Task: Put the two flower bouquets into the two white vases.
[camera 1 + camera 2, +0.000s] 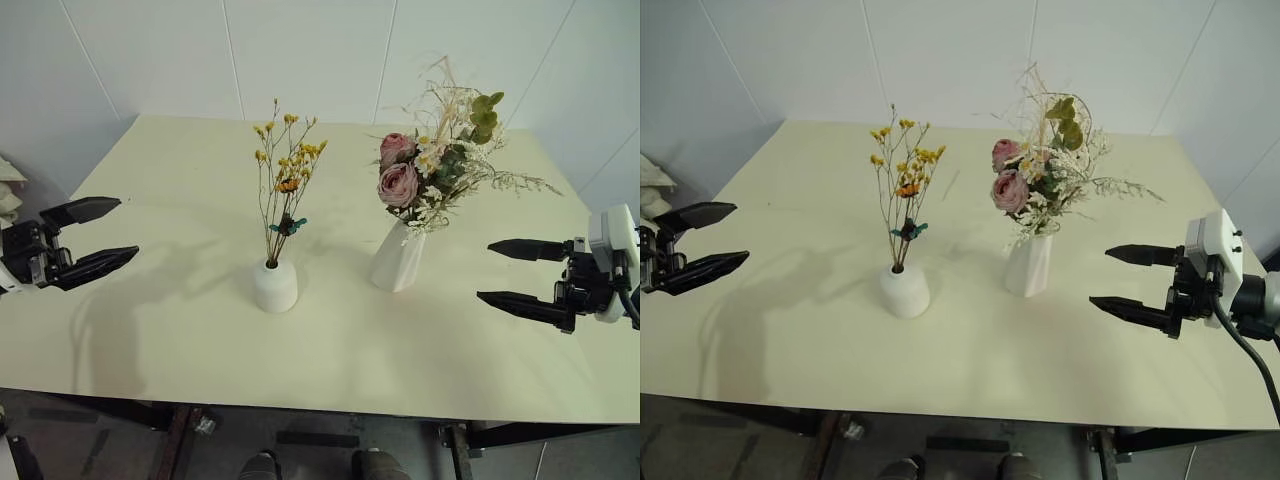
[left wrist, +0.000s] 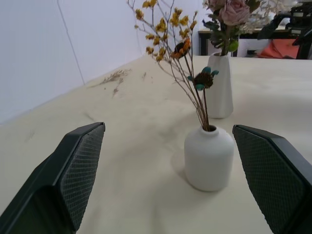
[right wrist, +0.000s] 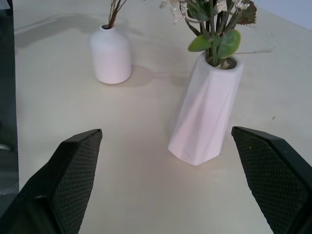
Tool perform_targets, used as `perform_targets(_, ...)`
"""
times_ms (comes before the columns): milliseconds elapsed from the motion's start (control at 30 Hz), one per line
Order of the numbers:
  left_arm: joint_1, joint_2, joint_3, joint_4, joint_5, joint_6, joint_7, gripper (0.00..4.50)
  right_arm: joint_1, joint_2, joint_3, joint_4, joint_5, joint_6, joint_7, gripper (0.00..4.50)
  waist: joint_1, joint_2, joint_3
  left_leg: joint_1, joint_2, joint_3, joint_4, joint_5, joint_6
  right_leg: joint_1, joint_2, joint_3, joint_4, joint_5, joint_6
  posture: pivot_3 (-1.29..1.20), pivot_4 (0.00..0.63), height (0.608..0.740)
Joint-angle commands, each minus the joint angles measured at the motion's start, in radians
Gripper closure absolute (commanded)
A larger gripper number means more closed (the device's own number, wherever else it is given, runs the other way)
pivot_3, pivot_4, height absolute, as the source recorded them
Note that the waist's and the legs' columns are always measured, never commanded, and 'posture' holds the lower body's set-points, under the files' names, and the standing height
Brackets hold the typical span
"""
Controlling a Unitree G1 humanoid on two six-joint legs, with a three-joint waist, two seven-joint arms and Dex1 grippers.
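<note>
Both bouquets stand in their vases on the cream table (image 1: 180, 340). The yellow-orange sprig (image 1: 284, 175) rises from the short rounded vase (image 1: 275, 287); the pink rose bunch (image 1: 425, 170) fills the tall tapered vase (image 1: 397, 258) just beside it. Your left gripper (image 1: 88, 235) and right gripper (image 1: 520, 272) hang well apart from the vases, jaws wide and empty. You can judge the task complete, with nothing left to place.
</note>
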Motion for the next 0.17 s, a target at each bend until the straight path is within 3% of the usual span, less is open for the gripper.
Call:
perform_targets(33, -0.001, 0.020, 0.067, -0.031, -0.032, -0.023, 0.025, 0.02, -0.035, -0.020, -0.031, 0.049, -0.011, -0.028, 0.027, 0.00, 0.000, 0.000, 0.000, 0.000, 0.000, 0.000, 0.000, 0.000, 0.000, 0.000, 0.000, 0.000, 0.000, 0.000, 0.000, 0.00, 0.150, 0.740)
perform_targets(167, -0.035, 0.031, 0.096, 0.008, -0.021, -0.072, 0.054, 0.02, -0.101, -0.020, -0.003, 0.142, -0.058, -0.075, 0.046, 0.00, -0.001, 0.000, 0.000, 0.000, 0.000, 0.000, 0.000, 0.000, 0.000, 0.000, 0.000, 0.000, 0.000, 0.000, 0.000, 0.00, 0.150, 0.740)
